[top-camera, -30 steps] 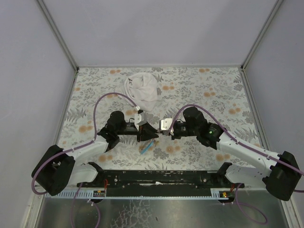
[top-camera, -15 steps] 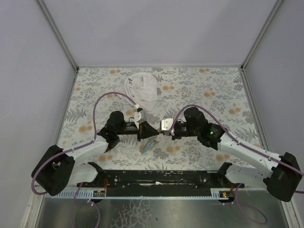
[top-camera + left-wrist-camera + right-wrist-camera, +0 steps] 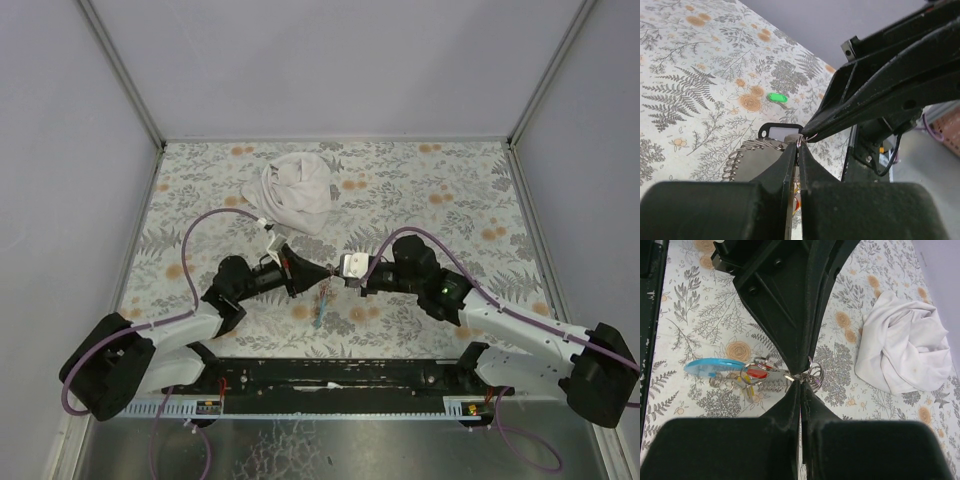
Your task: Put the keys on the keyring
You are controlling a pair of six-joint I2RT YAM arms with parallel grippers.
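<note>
My left gripper (image 3: 322, 271) and right gripper (image 3: 337, 276) meet tip to tip above the middle of the table. Both are shut on the thin metal keyring (image 3: 812, 371), which also shows in the left wrist view (image 3: 801, 141). A bundle hangs from the keyring: a light-blue strip (image 3: 710, 366), a red key (image 3: 757, 373), a yellow key (image 3: 749, 388), smaller rings and a metal coil (image 3: 740, 157). From above it shows below the tips (image 3: 320, 302). A green key (image 3: 776, 97) lies alone on the table. A black-framed tag (image 3: 780, 131) sits beside the keyring.
A crumpled white cloth (image 3: 297, 190) lies at the back left of the floral table, also in the right wrist view (image 3: 902, 352). Grey walls close in the table on three sides. A black rail (image 3: 330, 375) runs along the near edge.
The two gripper tips have stayed together and are in about the same place. The left gripper has turned. The blue strip and keys have swung a little and hang under the tips.
</note>
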